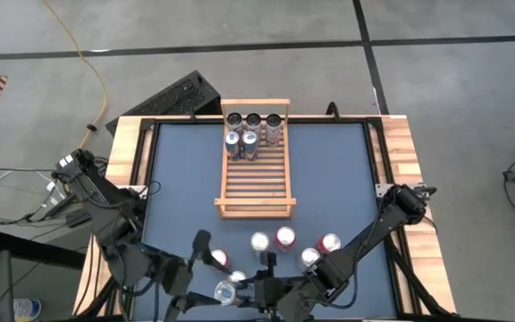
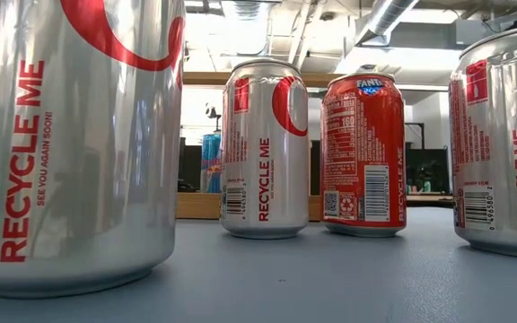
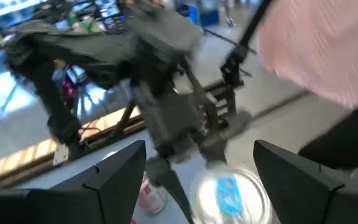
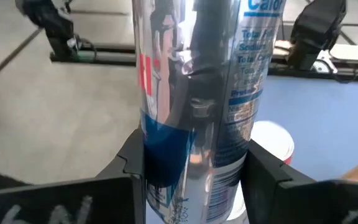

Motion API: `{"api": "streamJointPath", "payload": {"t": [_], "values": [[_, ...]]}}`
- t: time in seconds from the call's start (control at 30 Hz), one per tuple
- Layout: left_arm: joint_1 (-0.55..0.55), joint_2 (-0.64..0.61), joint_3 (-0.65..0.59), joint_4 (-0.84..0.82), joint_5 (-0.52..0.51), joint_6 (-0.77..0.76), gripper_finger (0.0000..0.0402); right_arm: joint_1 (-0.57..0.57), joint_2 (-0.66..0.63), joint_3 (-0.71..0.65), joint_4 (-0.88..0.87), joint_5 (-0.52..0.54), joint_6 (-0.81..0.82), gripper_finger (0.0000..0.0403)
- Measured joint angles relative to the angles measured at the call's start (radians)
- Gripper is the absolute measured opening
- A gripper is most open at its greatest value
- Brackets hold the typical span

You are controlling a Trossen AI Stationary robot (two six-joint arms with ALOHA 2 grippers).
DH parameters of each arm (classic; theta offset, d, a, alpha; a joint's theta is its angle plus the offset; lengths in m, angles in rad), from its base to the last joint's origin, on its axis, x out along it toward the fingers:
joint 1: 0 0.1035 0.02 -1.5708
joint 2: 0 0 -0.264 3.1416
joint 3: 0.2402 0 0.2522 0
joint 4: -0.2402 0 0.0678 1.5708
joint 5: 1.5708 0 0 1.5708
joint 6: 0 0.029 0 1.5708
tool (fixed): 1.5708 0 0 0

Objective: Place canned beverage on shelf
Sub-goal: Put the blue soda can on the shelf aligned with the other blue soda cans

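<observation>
My right gripper (image 4: 194,174) is shut on a slim silver-and-blue beverage can (image 4: 197,93) near the table's front edge (image 1: 225,292). My left gripper (image 3: 204,199) stands open just left of it (image 1: 195,275). Its two fingers are wide apart, and the can's top (image 3: 229,193) shows ahead between them. The light-wood slatted shelf (image 1: 256,174) lies at the table's middle and far side. Several dark and blue cans (image 1: 250,130) stand at its far end. The low view shows neither gripper. My right gripper pinches the can's round wall (image 4: 160,155), toward its lower half, between the two fingers (image 4: 126,171), one on each side. The fingers come from the table's right, slanting a little down, and lie across the can. The can stands roughly upright in the hold, above the table.
Several silver cans with red print (image 2: 263,148) and a red can (image 2: 363,152) stand in a loose group (image 1: 285,237) between the shelf and the grippers. One white-topped can (image 4: 272,143) sits below the held can. A pale pink striped garment (image 3: 328,43) shows beyond the table.
</observation>
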Motion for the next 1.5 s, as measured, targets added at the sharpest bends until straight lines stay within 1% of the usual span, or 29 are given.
{"api": "streamJointPath", "payload": {"t": [0.1, 0.3, 0.37, 0.47, 0.6, 0.67, 0.77, 0.9, 1.07, 1.23, 1.37, 1.5], "values": [[0.0, -0.004, 0.0, -0.01, -0.033, -0.075, 0.0286, 0.0, 0.001, 0.0, 0.0, 0.018, -0.004, 0.0152], [-0.001, -0.003, -0.002, -0.047, -0.172, -0.193, 0.0286, -0.004, -0.002, -0.013, -0.016, 0.073, -0.003, 0.0152], [0.003, -0.001, 0.001, -0.067, -0.192, -0.222, 0.0286, -0.007, -0.002, -0.023, -0.015, 0.081, 0.0, 0.0152], [-0.004, 0.003, 0.074, -0.176, -0.207, -0.279, 0.0286, -0.013, -0.002, -0.046, -0.008, 0.105, 0.008, 0.0152], [-0.02, 0.0, 0.18, -0.423, -0.292, -0.411, 0.0286, -0.032, -0.002, -0.062, -0.011, 0.132, 0.034, 0.0152], [-0.019, 0.003, 0.211, -0.523, -0.305, -0.469, 0.0286, -0.042, -0.003, -0.063, -0.009, 0.136, 0.034, 0.0153], [-0.016, 0.002, 0.234, -0.595, -0.301, -0.512, 0.0286, -0.061, -0.003, -0.064, -0.011, 0.137, 0.029, 0.0153], [0.007, 0.004, 0.235, -0.601, -0.204, -0.482, 0.0286, -0.092, -0.003, -0.064, -0.011, 0.156, 0.023, 0.0153], [0.03, 0.003, 0.235, -0.635, -0.209, -0.498, 0.0286, -0.15, -0.004, -0.064, -0.01, 0.175, 0.013, 0.0153], [0.067, 0.003, 0.234, -0.775, -0.194, -0.514, 0.0286, -0.209, -0.004, -0.064, -0.011, 0.19, -0.024, 0.0153], [0.118, 0.002, 0.234, -0.862, -0.162, -0.543, 0.0286, -0.24, -0.004, -0.064, -0.02, 0.178, -0.027, 0.0153], [0.158, 0.001, 0.234, -0.907, -0.132, -0.513, 0.0286, -0.259, -0.004, -0.064, -0.023, 0.153, -0.027, 0.0153]]}}
